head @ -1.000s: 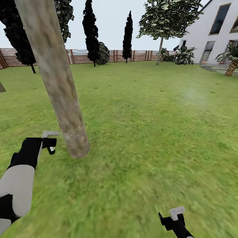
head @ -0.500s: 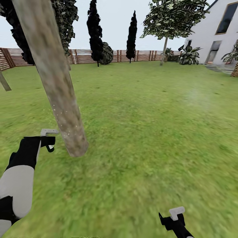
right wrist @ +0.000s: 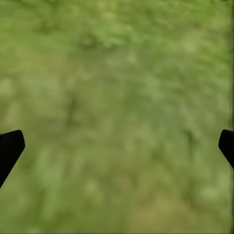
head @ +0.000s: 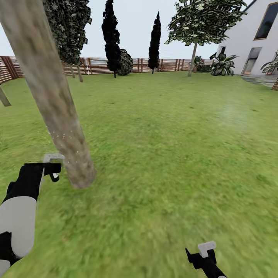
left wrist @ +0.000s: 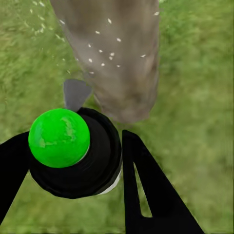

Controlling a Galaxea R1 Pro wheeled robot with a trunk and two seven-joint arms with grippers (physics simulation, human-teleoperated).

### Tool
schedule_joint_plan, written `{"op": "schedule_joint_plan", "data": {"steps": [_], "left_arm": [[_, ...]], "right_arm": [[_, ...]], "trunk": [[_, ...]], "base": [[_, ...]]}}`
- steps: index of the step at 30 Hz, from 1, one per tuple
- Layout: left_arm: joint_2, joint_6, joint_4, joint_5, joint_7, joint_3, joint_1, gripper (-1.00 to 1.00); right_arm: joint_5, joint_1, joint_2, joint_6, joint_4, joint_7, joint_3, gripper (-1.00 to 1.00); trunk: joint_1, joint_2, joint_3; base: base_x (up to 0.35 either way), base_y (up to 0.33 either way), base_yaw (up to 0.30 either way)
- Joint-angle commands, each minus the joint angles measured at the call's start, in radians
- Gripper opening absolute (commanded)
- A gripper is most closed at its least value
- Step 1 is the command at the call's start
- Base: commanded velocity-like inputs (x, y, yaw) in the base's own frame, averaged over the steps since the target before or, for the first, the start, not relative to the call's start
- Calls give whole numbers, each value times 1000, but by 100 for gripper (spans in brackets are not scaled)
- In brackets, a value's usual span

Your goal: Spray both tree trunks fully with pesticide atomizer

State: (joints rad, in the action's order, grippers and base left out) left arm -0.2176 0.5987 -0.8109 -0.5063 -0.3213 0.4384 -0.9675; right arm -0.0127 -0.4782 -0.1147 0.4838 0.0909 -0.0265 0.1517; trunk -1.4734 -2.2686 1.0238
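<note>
The near tree trunk, mottled grey-brown, leans across the left of the head view, with white pesticide specks low on its bark. My left gripper hangs just beside the trunk's base, shut on the pesticide atomizer. In the left wrist view the atomizer is a black bottle with a bright green round top, pointing at the speckled trunk. A second tree stands far off near the fence. My right gripper is low over the grass, open and holding nothing.
Lawn spreads all around. A slat fence and dark cypress-like trees line the back. A white house with palms stands at the right rear.
The view has shifted, so the near trunk now sits further left in the picture. My left gripper stays beside its base with the atomizer. The right gripper looks unchanged.
</note>
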Motion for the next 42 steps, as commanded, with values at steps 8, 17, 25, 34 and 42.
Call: {"op": "schedule_joint_plan", "data": {"steps": [8, 17, 25, 34, 42], "left_arm": [[-23, 6, 3, 6, -9, 19, 42, -100], [-13, 4, 3, 2, -11, 22, 107, -100], [-2, 3, 3, 5, -6, 19, 108, -100], [-15, 3, 3, -5, 4, 50, 150, -100], [-14, 3, 1, -1, 5, 61, 165, -100]], "right_arm": [[-1, 0, 1, 3, 0, -3, 1, 100], [-1, 0, 0, 3, -2, -3, 0, 100], [-1, 0, 0, 3, -2, -3, 0, 100], [-1, 0, 0, 3, -2, -3, 1, 100], [-1, 0, 0, 3, -2, -1, 0, 100]], "trunk": [[0, 0, 3], [0, 0, 4], [0, 0, 4], [0, 0, 4], [0, 0, 4]], "base": [[234, -187, 249], [273, -154, 57], [221, -192, 0], [30, -267, 253], [128, -272, 21]]}}
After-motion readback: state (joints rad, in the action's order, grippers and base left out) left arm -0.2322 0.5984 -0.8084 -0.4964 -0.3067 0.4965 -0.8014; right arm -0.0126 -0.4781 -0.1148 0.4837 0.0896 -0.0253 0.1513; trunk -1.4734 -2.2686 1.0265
